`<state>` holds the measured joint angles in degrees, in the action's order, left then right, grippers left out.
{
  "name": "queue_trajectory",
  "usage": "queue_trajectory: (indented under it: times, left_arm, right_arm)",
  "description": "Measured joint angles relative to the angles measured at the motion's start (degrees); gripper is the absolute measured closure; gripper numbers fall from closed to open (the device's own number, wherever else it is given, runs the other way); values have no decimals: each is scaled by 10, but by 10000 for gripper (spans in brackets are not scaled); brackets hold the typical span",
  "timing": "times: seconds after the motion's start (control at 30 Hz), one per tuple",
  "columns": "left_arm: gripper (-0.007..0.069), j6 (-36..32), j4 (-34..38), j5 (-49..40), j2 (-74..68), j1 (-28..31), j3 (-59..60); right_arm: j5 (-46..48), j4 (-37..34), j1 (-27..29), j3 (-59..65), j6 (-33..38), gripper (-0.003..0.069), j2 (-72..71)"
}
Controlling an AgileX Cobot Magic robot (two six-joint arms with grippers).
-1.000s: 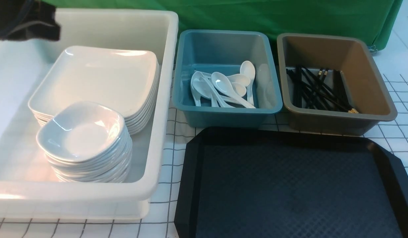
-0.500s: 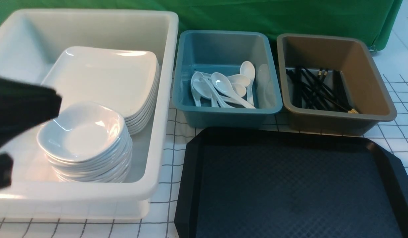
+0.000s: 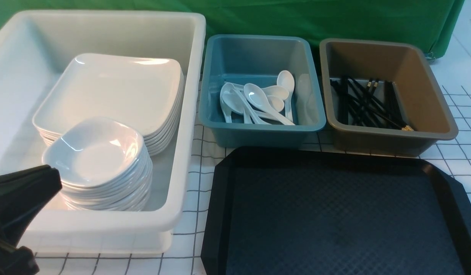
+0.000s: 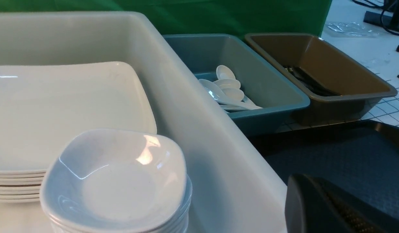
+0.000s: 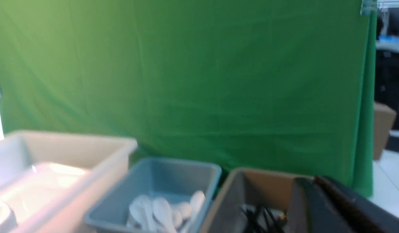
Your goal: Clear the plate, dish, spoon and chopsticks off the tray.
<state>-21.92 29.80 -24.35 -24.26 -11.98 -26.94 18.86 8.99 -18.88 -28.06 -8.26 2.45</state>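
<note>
Tray (image 3: 334,217): black, rectangular, cut corners, raised rim, diamond-textured floor; lying at the surface's near right edge, its floor showing nothing on it.

Plates (image 3: 113,91): glossy white squares, sitting stacked in the white tub (image 3: 182,114) toward its far side. Dishes (image 3: 96,152): small rounded squares, sitting stacked at the tub's near side, just in front of the plates.

Spoons (image 3: 258,101): white, lying heaped in the blue tub (image 3: 258,130), just behind the tray's far left corner. Chopsticks (image 3: 367,103): black, lying crossed in the brown tub (image 3: 388,137), behind the tray's far right corner.

Left pincer (image 3: 17,214): hanging over the white tub's near left corner, near the dishes; clenched, grasping nothing.

Right pincer (image 5: 335,207): clenched, grasping nothing seen, showing only in its wrist view.
</note>
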Motion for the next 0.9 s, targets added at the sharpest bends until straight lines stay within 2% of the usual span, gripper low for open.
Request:
queue_trajectory:
  times: [0.23, 0.9]
  left_arm:
    - [624, 0, 2, 18, 0, 0, 5]
    - [624, 0, -50, 22, 0, 0, 5]
  right_arm:
    - [-46, 0, 0, 23, -6, 594, -14]
    - [-46, 2, 0, 25, -6, 547, -14]
